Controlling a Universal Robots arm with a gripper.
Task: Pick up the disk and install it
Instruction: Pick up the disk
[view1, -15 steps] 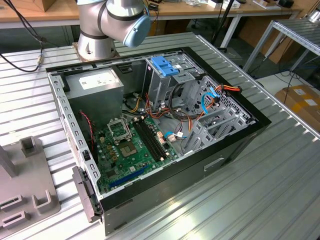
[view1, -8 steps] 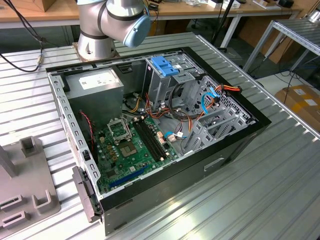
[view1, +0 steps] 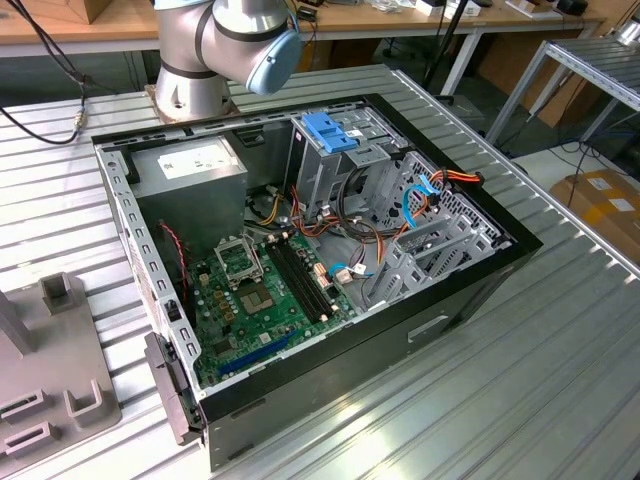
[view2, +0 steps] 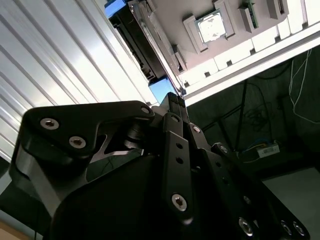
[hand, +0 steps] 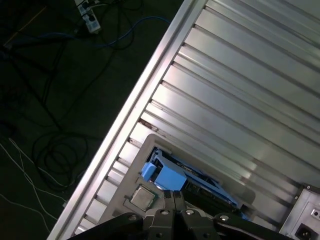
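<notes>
The disk (hand: 172, 175) stands on its edge in a slot of a grey fixture tray (hand: 127, 175), with its bright blue bracket showing along its top. In the second wrist view the disk (view2: 142, 47) runs as a dark slab with blue ends. My gripper (hand: 172, 196) hangs just above one end of the disk, its two black fingers pressed together with no gap between them and nothing held. My gripper (view2: 175, 98) has its tips right by the blue bracket end. The open computer case (view1: 520, 245) has a blue-topped drive cage (view1: 330, 130).
A processor chip (hand: 142, 196) lies in the fixture tray beside the disk. The tray (view1: 50, 380) rests on a ribbed aluminium table (view1: 500, 400), at the exterior view's left of the case. The table edge (hand: 145, 85) drops to a floor with cables. The arm's base (view1: 190, 80) stands behind the case.
</notes>
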